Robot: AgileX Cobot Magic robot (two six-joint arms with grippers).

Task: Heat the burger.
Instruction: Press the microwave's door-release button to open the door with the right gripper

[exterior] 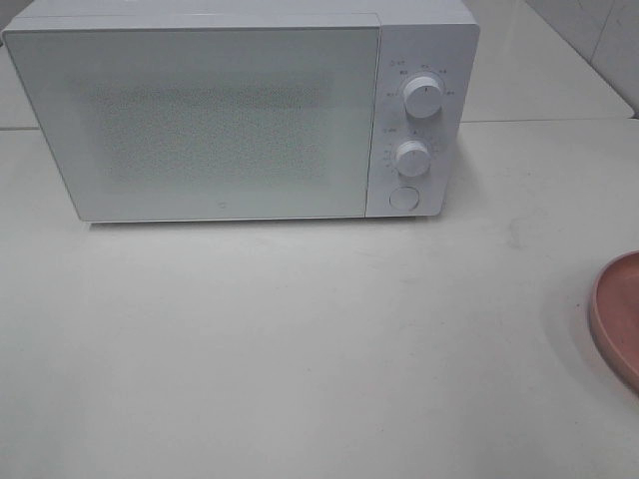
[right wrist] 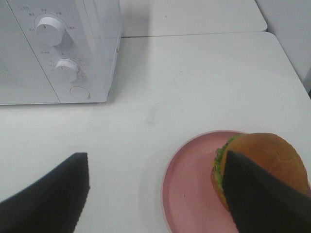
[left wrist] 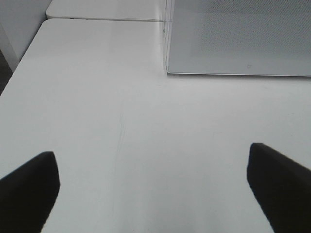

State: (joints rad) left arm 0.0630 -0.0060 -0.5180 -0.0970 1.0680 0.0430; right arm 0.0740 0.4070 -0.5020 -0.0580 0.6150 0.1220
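Burger (right wrist: 272,150) is absent from the high view: only the pink plate (exterior: 611,309) shows at the right edge, the shut microwave (exterior: 200,120) upper left. Left wrist view: the left gripper (left wrist: 150,167) gapes empty over the table (left wrist: 146,97). Right wrist view: the right gripper (right wrist: 155,160), jaws apart and empty, hangs by the burger on that plate; a hard pinch could squash its bun, and a shut door blocks it.

The left jaws stand wide open, black fingers (left wrist: 29,191) far apart. The right jaws stand open too, fingers (right wrist: 53,196) apart.
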